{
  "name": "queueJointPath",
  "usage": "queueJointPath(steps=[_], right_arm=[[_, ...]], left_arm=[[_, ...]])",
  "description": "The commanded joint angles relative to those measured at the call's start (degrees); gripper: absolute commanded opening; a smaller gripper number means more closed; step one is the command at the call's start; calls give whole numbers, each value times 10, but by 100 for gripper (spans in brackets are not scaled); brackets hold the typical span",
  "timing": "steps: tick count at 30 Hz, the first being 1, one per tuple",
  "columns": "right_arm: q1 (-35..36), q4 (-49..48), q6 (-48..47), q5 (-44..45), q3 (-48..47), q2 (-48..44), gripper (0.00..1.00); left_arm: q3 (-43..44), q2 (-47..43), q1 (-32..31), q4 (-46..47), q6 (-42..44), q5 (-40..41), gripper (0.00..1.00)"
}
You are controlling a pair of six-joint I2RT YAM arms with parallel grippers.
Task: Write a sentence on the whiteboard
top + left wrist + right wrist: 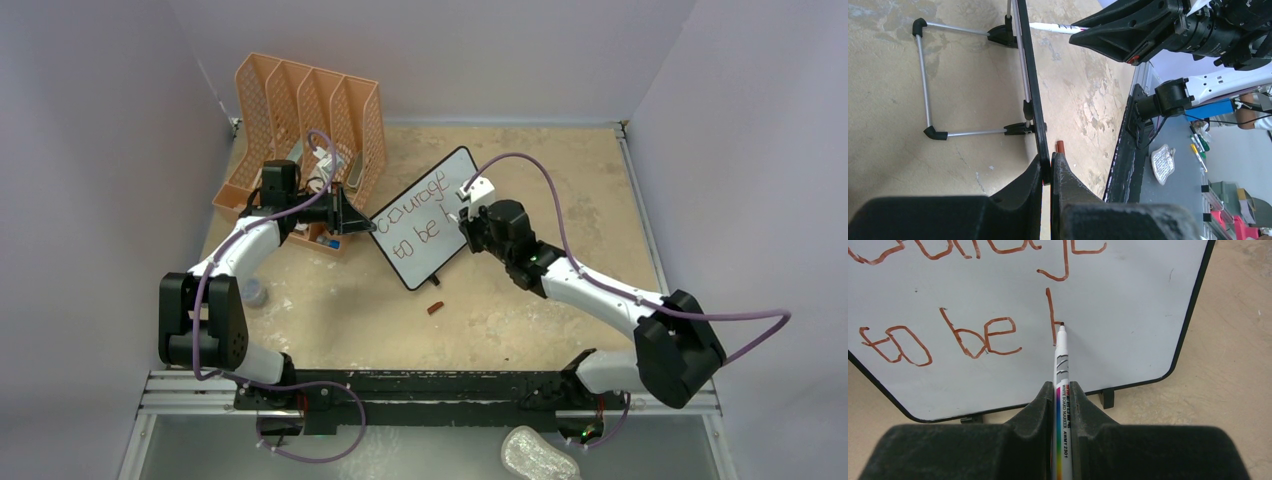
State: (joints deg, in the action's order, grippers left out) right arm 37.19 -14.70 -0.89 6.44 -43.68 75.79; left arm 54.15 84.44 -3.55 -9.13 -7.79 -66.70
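Note:
The whiteboard [425, 215] stands tilted at the table's middle, black-framed, seen edge-on as a thin whiteboard frame [1029, 75] in the left wrist view. My left gripper [352, 214] [1050, 162] is shut on the board's left edge. The sentence [968, 335] reads "courage" above "to be" in brown-red strokes, followed by a partial letter. My right gripper [468, 222] [1063, 390] is shut on a white marker [1062, 365], whose tip touches the board beside that last stroke. The marker [1053, 27] also shows in front of the board's face.
An orange perforated file organizer [305, 120] stands at the back left, just behind the left arm. A small brown-red marker cap [435, 308] [1060, 146] lies on the table in front of the board. The board's wire stand [928, 85] props it from behind.

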Motion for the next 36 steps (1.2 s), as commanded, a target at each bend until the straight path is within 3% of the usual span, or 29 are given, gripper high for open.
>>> queueJointPath(steps=[1,36], right_arm=[[-6,-27,5,11,-19,7,0],[-17,25,4,-31,-17,-7,0]], left_arm=[[4,14,-4,-15,31,23,0],[5,15,-4,-13,30,23,0]])
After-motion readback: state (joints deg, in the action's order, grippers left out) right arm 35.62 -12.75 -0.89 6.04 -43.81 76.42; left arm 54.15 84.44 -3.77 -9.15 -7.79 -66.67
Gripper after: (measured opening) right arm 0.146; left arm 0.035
